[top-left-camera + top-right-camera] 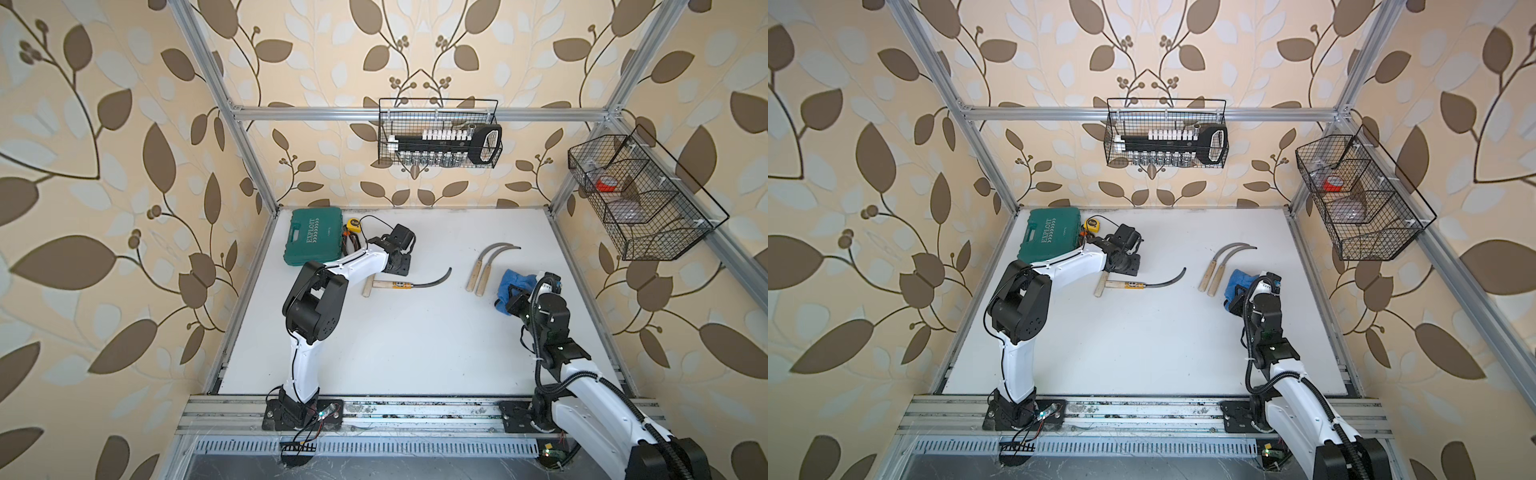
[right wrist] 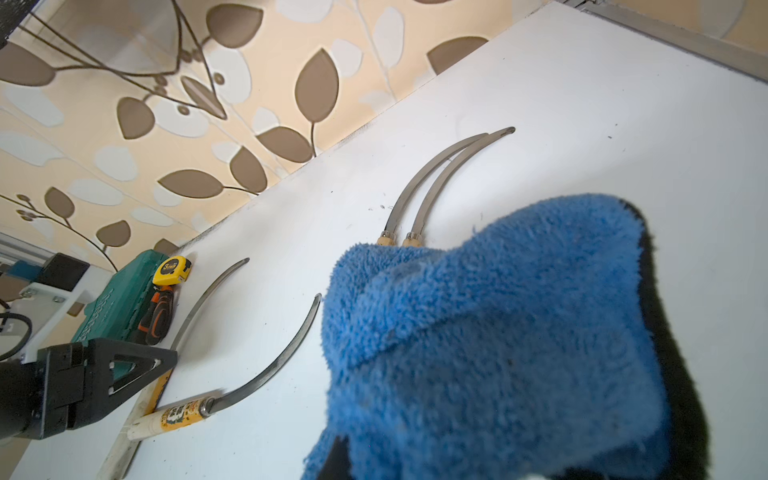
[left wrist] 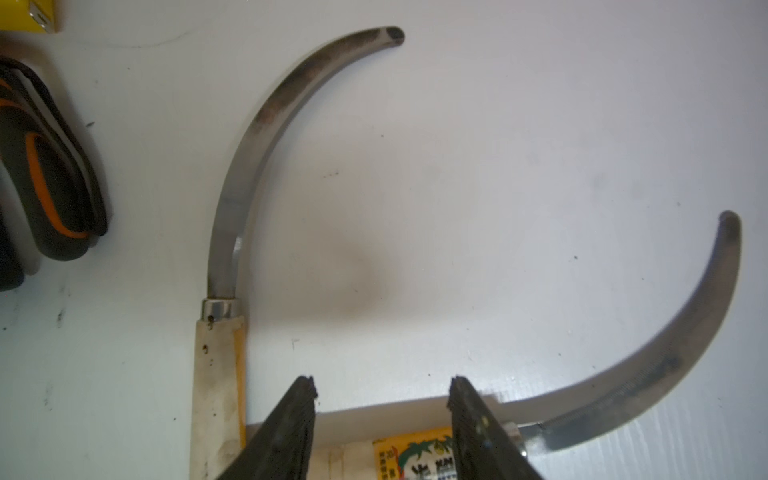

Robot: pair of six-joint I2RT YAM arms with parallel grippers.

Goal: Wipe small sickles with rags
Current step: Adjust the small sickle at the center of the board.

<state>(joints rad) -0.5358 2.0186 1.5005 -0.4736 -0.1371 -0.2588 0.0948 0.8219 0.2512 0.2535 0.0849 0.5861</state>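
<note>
Blue microfibre cloth (image 2: 498,332) apparently pinched by closed right gripper (image 1: 510,300); left gripper (image 3: 380,390) held parted, empty, above lower-frame wooden-handled grey-bladed sickle (image 3: 623,401).

Left gripper (image 3: 382,388) points down, jaws apart; right gripper (image 1: 509,298) pinched tight — wrist angled down.

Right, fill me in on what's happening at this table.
The right gripper is shut on a bunched blue rag, next to two sickles lying side by side. The left gripper hangs open over the handle of a labelled sickle, with a fourth sickle beside it. No blade is being wiped at this moment.
</note>
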